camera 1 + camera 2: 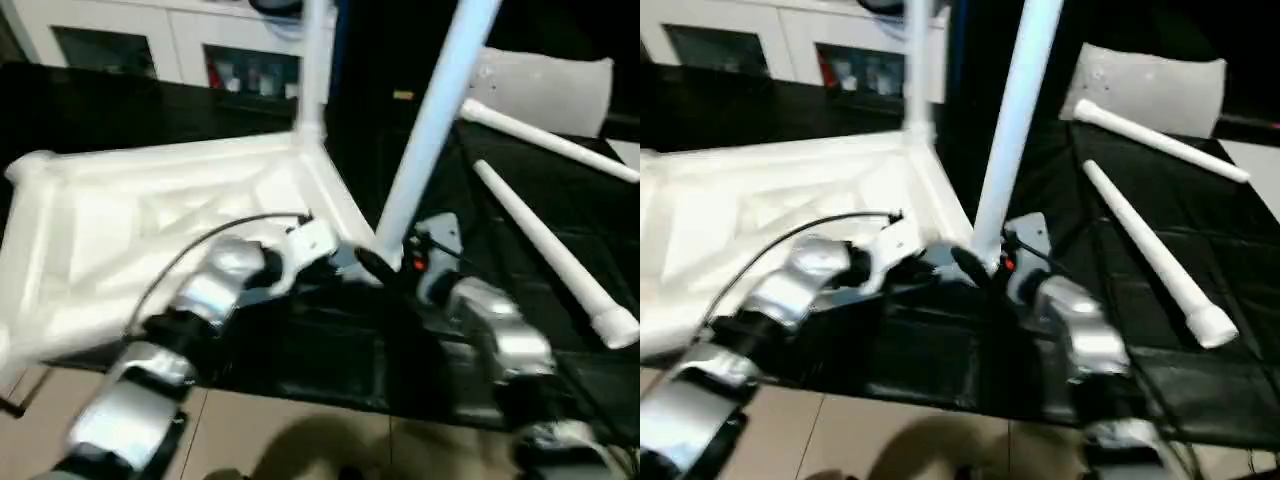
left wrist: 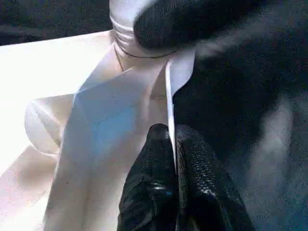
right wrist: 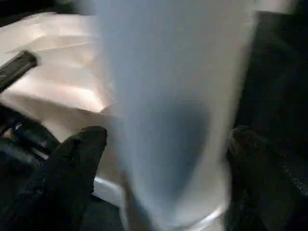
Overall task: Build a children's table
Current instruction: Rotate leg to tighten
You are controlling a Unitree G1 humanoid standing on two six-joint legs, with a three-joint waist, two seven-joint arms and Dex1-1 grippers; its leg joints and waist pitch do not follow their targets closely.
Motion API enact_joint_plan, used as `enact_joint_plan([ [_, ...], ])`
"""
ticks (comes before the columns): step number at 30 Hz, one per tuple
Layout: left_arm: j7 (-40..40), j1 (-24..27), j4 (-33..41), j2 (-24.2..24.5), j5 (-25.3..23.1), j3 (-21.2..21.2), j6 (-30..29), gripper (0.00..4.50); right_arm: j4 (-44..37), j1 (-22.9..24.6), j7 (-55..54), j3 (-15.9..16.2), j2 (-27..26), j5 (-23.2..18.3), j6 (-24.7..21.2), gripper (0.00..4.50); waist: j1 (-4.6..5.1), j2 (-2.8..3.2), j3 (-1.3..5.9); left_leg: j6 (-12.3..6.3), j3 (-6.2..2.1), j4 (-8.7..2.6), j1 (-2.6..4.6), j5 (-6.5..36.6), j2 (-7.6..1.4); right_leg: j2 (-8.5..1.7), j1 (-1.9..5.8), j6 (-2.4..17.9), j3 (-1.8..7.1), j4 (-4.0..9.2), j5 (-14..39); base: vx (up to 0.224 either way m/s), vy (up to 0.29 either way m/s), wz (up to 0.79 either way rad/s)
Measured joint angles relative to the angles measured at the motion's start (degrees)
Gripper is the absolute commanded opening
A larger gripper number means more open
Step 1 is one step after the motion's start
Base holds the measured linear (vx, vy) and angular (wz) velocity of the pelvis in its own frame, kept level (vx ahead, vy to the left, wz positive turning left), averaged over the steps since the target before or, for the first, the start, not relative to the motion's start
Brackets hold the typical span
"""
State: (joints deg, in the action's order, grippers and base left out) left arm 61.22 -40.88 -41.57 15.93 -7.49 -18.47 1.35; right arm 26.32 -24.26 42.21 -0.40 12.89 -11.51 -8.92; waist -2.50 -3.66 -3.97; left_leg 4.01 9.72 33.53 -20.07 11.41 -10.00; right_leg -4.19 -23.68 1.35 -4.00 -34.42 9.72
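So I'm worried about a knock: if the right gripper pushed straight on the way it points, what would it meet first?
Most likely the upright leg: it stands right between the open right gripper's fingers, at the tabletop's near corner. Depth is hard to judge.

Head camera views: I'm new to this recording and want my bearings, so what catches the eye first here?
Two white legs stand up from the upside-down tabletop: the far leg at its back corner, the near leg leaning at its front corner. The right claw stands open around the near leg's base, and the left claw pinches the tabletop's rim. Two spare legs lie on the black surface to the right.
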Motion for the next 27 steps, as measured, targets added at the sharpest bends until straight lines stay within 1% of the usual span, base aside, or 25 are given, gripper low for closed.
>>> enact_joint_plan([
  [3,4.2,0.3,-0.4,1.6,0.9,0.0,2.5,0.00,-1.7,0.3,5.9,0.4,3.5,-0.2,0.5,4.47,-0.08,-0.01,0.00,0.14,0.07,0.08,0.00,0.1,0.01,-0.05,0.06,0.0,0.03,0.04,0.0,0.000,0.000,0.00],
  [6,9.7,0.4,-0.5,3.3,1.8,0.0,4.3,0.00,-3.7,1.7,13.9,1.8,7.5,-1.6,0.5,4.47,-0.31,-0.01,-0.02,0.17,0.10,0.09,-0.02,0.1,0.05,-0.11,0.04,0.0,0.04,0.09,0.0,0.000,0.000,0.00],
  [8,13.1,0.4,-1.2,4.3,3.0,0.0,5.9,0.00,-4.4,1.9,19.4,3.4,10.6,-2.4,-0.2,4.47,-0.32,-0.03,-0.03,0.16,0.10,0.09,-0.03,0.1,0.05,-0.11,-0.04,0.0,0.03,0.09,0.0,0.000,0.000,0.00],
  [9,15.5,0.4,-1.7,5.3,3.7,-0.1,7.1,0.00,-5.1,2.1,23.2,4.1,13.2,-2.7,-0.8,4.47,-0.46,-0.07,-0.05,0.07,0.10,0.08,-0.06,0.0,0.04,-0.11,-0.05,0.0,0.03,0.08,0.0,0.000,0.000,0.00],
  [12,20.1,0.4,-2.6,7.2,5.0,-0.1,9.4,0.00,-5.7,1.8,29.2,5.5,16.7,-2.5,-0.5,4.47,-0.63,-0.24,-0.13,0.04,0.10,0.05,-0.08,0.0,-0.01,-0.06,-0.04,0.0,0.00,0.07,0.0,0.000,0.000,0.00],
  [14,21.9,0.3,-2.8,7.4,5.3,-0.3,10.3,0.00,-5.6,1.5,31.6,6.8,16.9,-2.3,0.0,4.47,-0.71,-0.26,-0.15,0.04,0.10,0.07,-0.09,0.0,-0.02,-0.06,-0.06,0.0,0.00,0.07,0.0,0.000,0.000,0.00],
  [17,23.8,0.0,-3.2,7.4,5.3,-0.8,11.8,0.00,-4.7,0.6,34.3,8.6,16.7,-2.0,0.8,4.47,-1.10,-0.26,-0.15,0.03,0.12,0.14,-0.09,0.0,0.00,-0.10,-0.21,0.4,0.01,0.08,-0.2,0.000,0.000,0.00],
  [18,24.3,0.0,-3.3,7.5,5.3,-0.8,12.2,0.00,-4.1,-0.2,35.0,9.1,16.6,-1.9,0.9,4.30,-1.18,-0.29,-0.16,0.02,0.12,0.16,-0.10,0.0,0.00,-0.10,-0.21,0.4,0.01,0.08,-0.2,0.000,0.000,0.00],
  [20,25.0,-0.4,-3.8,7.4,5.3,-1.2,13.1,0.00,-3.2,-1.3,36.2,9.6,16.6,-1.9,0.9,4.30,-1.55,-0.39,-0.16,0.02,0.12,0.16,-0.10,0.0,0.00,-0.10,-0.21,0.4,0.00,0.08,-0.2,0.000,0.000,0.00],
  [21,25.4,-0.6,-4.2,7.4,5.4,-1.4,13.5,0.00,-2.8,-1.6,37.0,9.9,16.4,-1.9,1.0,4.16,-1.74,-0.42,-0.17,0.02,0.12,0.16,-0.10,0.0,0.00,-0.10,-0.21,0.4,0.01,0.08,-0.2,0.000,0.000,0.00],
  [22,25.7,-0.8,-4.5,7.4,5.4,-1.4,13.8,0.00,-2.4,-2.0,37.7,10.0,16.1,-2.0,0.9,4.16,-1.82,-0.44,-0.18,0.02,0.12,0.16,-0.11,0.0,-0.01,-0.10,-0.23,0.4,0.00,0.08,-0.2,0.000,0.000,0.00],
  [23,25.9,-0.9,-4.8,7.3,5.5,-1.4,14.0,0.00,-2.2,-2.3,38.2,10.2,15.9,-2.0,0.9,3.99,-1.92,-0.44,-0.18,0.02,0.12,0.15,-0.12,0.0,-0.01,-0.10,-0.24,0.4,0.00,0.07,-0.2,0.000,0.000,0.00],
  [25,26.0,-1.1,-5.1,7.1,5.4,-1.5,14.3,0.00,-2.1,-2.4,38.6,10.5,15.4,-2.3,0.9,3.86,-2.34,-0.45,-0.19,0.02,0.12,0.15,-0.11,0.0,-0.02,-0.09,-0.25,0.4,0.00,0.06,-0.2,0.000,0.000,0.00],
  [26,26.0,-1.3,-5.4,7.0,5.4,-1.6,14.7,0.00,-2.0,-2.4,38.8,10.8,15.1,-2.3,0.9,3.67,-2.45,-0.46,-0.20,0.02,0.12,0.15,-0.12,0.0,-0.02,-0.09,-0.26,0.4,0.00,0.07,-0.2,0.000,0.000,0.00],
  [27,26.0,-1.4,-5.7,6.9,5.4,-1.6,14.9,0.00,-2.0,-2.4,39.1,11.2,14.7,-2.3,0.9,3.67,-2.52,-0.47,-0.20,0.02,0.12,0.15,-0.11,0.0,-0.02,-0.09,-0.26,0.4,0.00,0.07,-0.2,0.000,0.000,0.00],
])
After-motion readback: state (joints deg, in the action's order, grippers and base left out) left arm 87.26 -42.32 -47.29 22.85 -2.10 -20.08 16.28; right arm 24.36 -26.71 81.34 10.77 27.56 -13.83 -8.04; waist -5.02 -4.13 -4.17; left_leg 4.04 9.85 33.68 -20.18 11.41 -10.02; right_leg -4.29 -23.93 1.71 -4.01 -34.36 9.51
